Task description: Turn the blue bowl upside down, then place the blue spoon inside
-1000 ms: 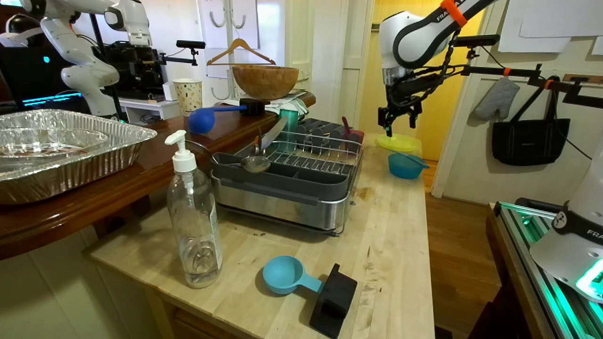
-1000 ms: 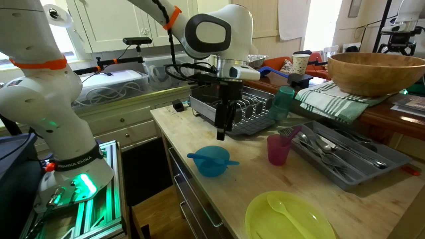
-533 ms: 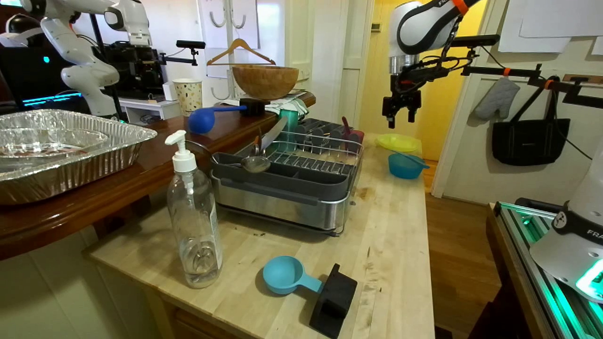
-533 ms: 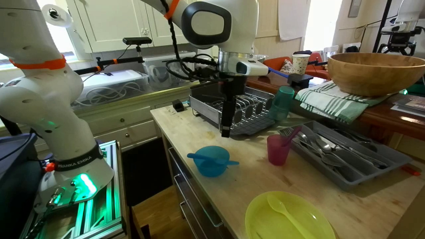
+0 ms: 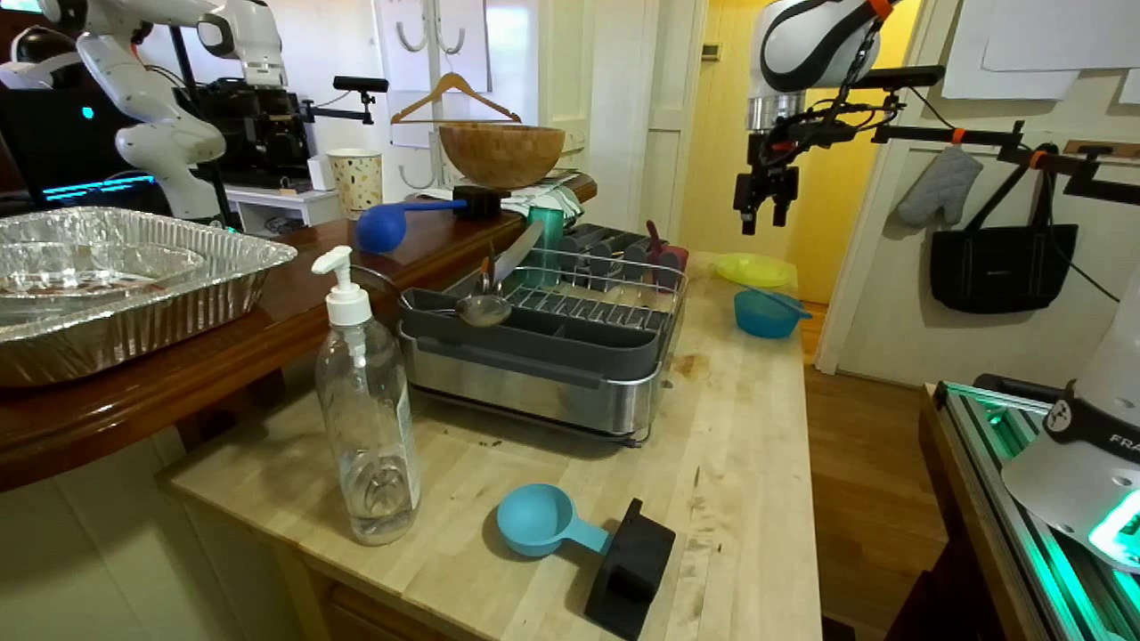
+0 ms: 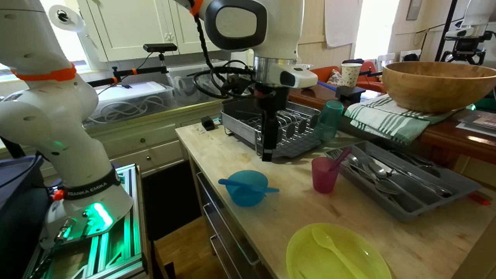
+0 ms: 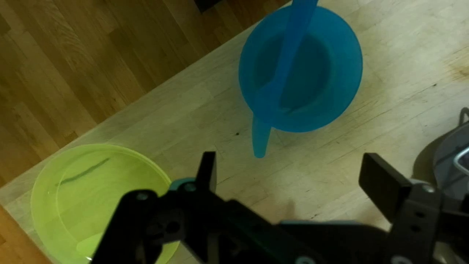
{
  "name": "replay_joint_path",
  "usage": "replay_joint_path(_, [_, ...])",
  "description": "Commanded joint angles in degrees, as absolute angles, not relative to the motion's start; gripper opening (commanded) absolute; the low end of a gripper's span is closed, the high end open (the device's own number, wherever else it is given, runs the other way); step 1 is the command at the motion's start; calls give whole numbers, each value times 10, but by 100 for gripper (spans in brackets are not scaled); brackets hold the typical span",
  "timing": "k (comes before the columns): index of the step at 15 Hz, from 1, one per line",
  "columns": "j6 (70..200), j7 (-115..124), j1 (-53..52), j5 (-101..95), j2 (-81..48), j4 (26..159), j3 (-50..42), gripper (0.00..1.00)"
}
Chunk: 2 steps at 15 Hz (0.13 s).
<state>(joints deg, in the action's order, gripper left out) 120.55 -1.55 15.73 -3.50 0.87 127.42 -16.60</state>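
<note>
My tool (image 7: pixel 288 160), shifted since a second ago, hangs higher than the unmoved blue bowl (image 7: pixel 313 72), jaws spread wide.

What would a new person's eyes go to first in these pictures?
Probably the big white robot arm: it hangs over the wooden counter with its black jaws open. Next comes the little blue bowl on that counter, with a blue spoon lying across its top. Then there's the bright yellow plate, near the bowl on the same counter.
</note>
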Motion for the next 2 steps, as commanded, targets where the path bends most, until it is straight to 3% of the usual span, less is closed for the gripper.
replay_joint_path(1, [1205, -16, 160, -34, 9, 1273, -165, 100])
replay_joint_path(2, [1205, -17, 160, -34, 9, 1273, -166, 100])
